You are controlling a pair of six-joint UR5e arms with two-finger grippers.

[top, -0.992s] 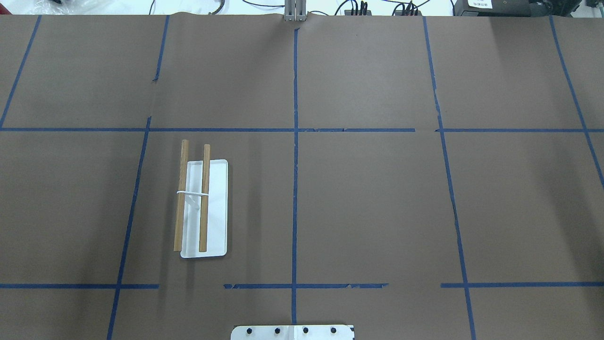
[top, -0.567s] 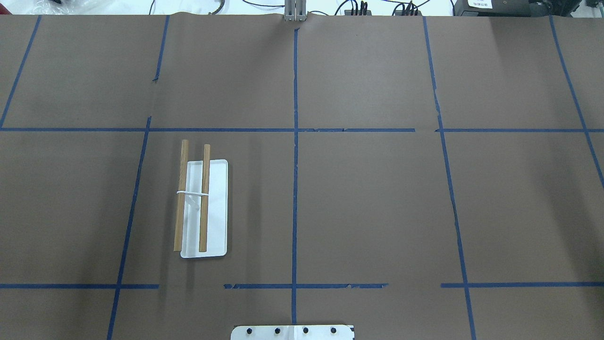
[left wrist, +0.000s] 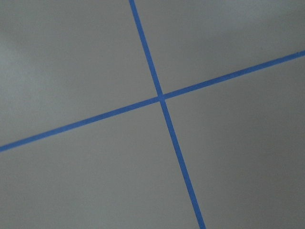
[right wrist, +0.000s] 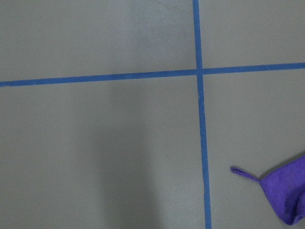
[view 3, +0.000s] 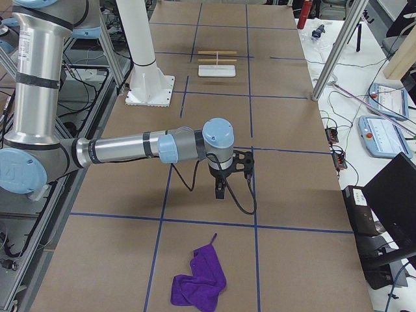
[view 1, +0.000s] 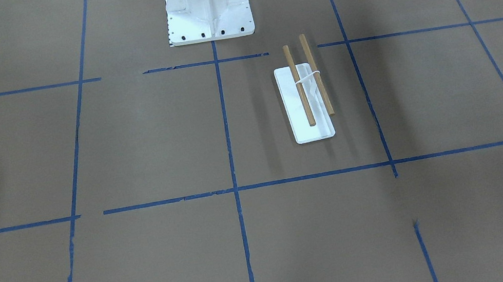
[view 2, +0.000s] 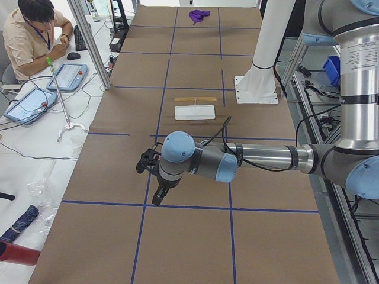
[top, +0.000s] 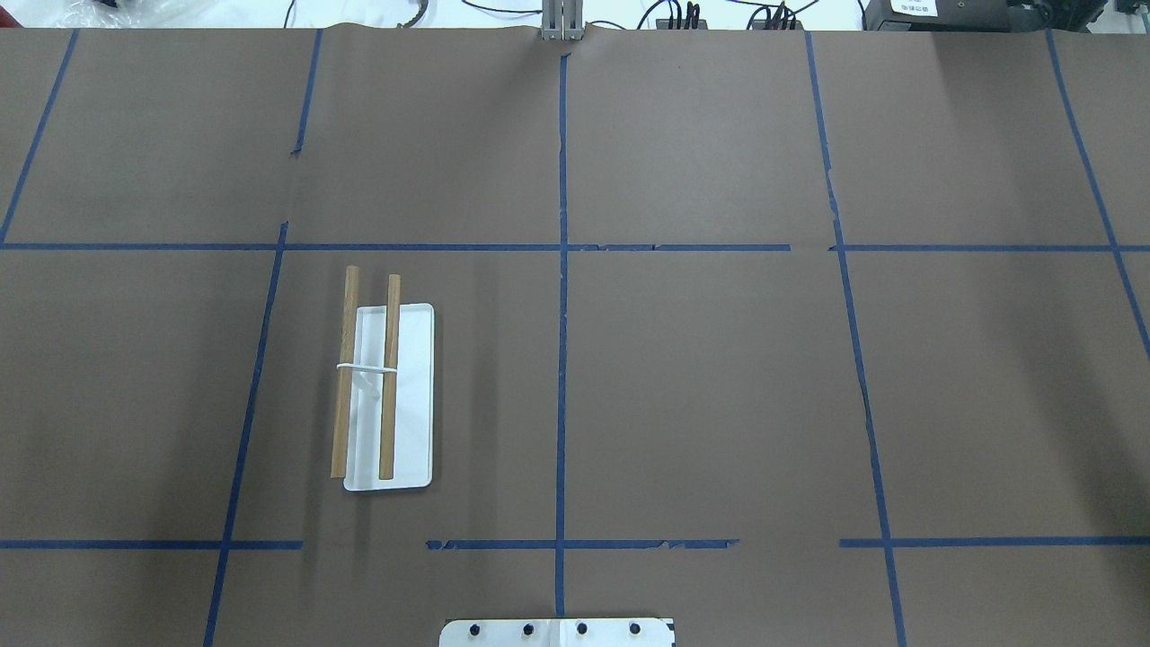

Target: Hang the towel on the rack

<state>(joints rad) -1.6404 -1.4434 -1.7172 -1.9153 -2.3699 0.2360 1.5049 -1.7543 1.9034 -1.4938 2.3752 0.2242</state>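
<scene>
The rack (top: 413,395) has a flat white base and two wooden dowel rods and stands on the table's left half; it also shows in the front view (view 1: 296,110) and far off in both side views (view 2: 195,112) (view 3: 217,71). The purple towel (view 3: 200,283) lies crumpled on the table near the right end; it shows small in the left side view (view 2: 199,15) and at the right wrist view's corner (right wrist: 288,195). My left gripper (view 2: 156,200) hovers over the table near the left end, and I cannot tell its state. My right gripper (view 3: 221,192) points down short of the towel, and I cannot tell its state.
The white robot pedestal (view 1: 207,4) stands at the table's near middle edge. Blue tape lines (top: 561,359) grid the brown table cover. An operator (view 2: 32,35) sits at a side desk with tablets beyond the table. A metal post (view 3: 335,52) stands by the table's far edge.
</scene>
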